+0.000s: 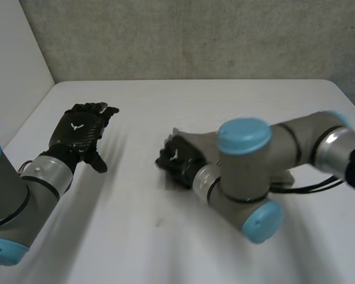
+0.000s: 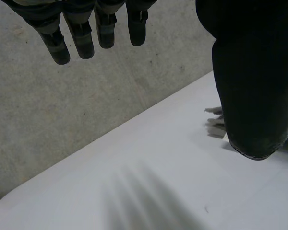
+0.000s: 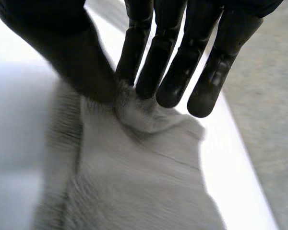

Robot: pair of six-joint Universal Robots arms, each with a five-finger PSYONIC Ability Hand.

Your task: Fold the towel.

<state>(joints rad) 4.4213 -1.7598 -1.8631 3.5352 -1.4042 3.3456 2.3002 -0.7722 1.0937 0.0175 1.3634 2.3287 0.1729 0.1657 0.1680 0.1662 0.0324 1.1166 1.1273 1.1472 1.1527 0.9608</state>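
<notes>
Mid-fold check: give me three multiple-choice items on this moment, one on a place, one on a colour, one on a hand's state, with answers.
1. The towel is: A on a shelf; B at the right hand; C on the floor.
2. The table is: A white; B black; C green.
3. The left hand is: A shut on the towel; B shut, empty; C open.

B: the right wrist view shows thumb and fingers pinching it.
A: the head view shows it white.
C: its fingers are straight, holding nothing.
</notes>
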